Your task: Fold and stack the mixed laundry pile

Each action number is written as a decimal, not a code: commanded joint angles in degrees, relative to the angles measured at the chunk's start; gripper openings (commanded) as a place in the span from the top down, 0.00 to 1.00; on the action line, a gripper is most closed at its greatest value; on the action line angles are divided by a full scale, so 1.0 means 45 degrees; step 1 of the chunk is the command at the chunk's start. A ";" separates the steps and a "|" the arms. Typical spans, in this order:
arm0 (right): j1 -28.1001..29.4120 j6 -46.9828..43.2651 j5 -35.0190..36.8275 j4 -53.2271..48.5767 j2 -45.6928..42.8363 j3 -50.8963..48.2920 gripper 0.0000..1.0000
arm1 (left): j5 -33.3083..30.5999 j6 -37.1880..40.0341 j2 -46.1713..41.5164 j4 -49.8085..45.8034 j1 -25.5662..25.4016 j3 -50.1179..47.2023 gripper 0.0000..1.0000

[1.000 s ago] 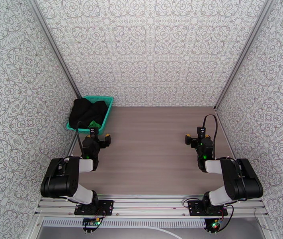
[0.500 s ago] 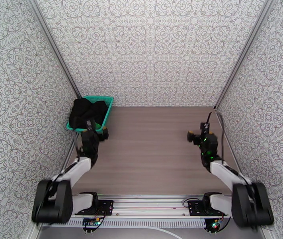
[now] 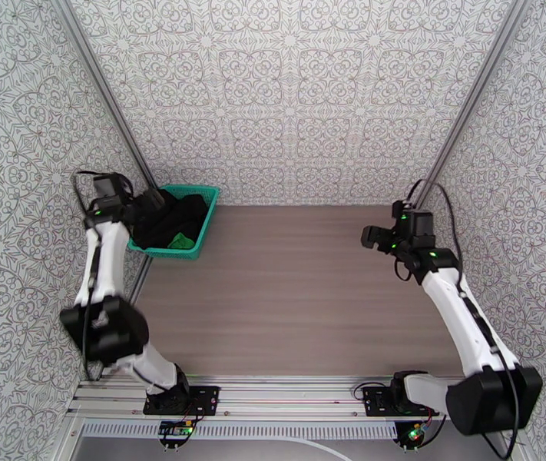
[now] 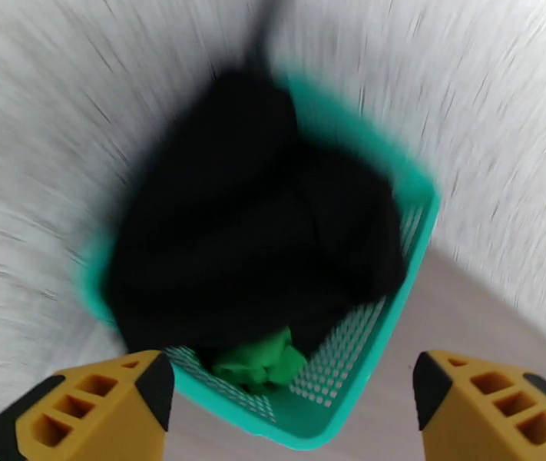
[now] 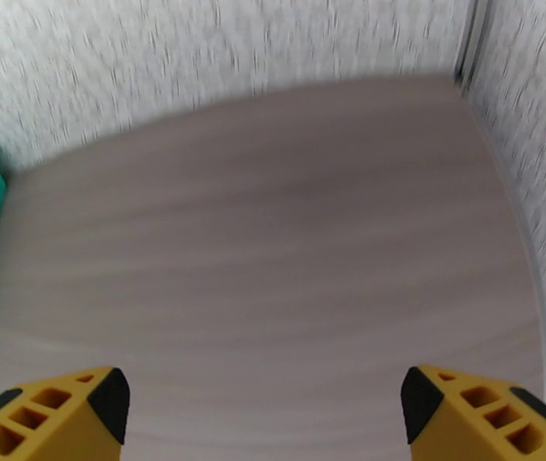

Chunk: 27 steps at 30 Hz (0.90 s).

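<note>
Basket (image 4: 418, 201): teal mesh, sitting in the far-left corner of the worktop (image 5: 273, 224), close against the wall.
Black garment (image 4: 249, 224): heaped in the basket; it fills most of it and bulges over the left rim.
Green T-shirt (image 4: 261, 363): you see just a small bunch, peeking from under the black garment at the basket's near end.
Left gripper (image 4: 292, 397): yours hangs above the basket's left side, fingers spread wide, nothing between them.
Right gripper (image 5: 265, 405): raised over the right side of the worktop, fingers spread wide, holding nothing.
Note: your left wrist view is blurred; the folds can't be read.
</note>
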 commanded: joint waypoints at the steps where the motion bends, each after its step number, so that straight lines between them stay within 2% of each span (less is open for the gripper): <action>1: 0.0226 0.0472 -0.0586 -0.0411 0.0103 -0.0004 0.02 | 0.2483 -0.0003 0.1576 -0.1364 -0.0016 0.1448 0.19; 5: 0.0379 0.0289 -0.0689 -0.0327 0.0560 -0.0050 0.03 | 0.1845 -0.0189 0.2740 -0.1532 -0.0109 0.2120 0.17; 7: 0.0408 0.0186 -0.0684 -0.0305 0.0715 -0.0063 0.03 | 0.1677 -0.0511 0.2726 -0.0848 -0.0134 0.1637 0.07; 13: 0.0462 0.0050 -0.0814 -0.0305 0.0942 -0.0014 0.04 | 0.1390 -0.1285 0.3007 0.0118 -0.0088 0.0997 0.05; 17: 0.0486 -0.0001 -0.0877 -0.0334 0.0886 -0.0044 0.04 | 0.1035 -0.1754 0.3163 -0.0354 -0.0058 0.0934 0.11; 22: 0.0525 0.0001 -0.1014 -0.0363 0.0862 0.0049 0.04 | -0.0324 -0.1741 0.1894 -0.0660 -0.0378 0.0086 0.14; 24: 0.0583 0.0046 -0.1141 -0.0344 0.0862 0.0073 0.04 | -0.0647 -0.1781 0.1324 -0.0961 -0.0390 -0.0127 0.21; 27: 0.0680 0.0050 -0.1216 -0.0344 0.0842 0.0064 0.04 | -0.0921 -0.1948 0.0604 -0.1521 -0.0351 -0.0275 0.37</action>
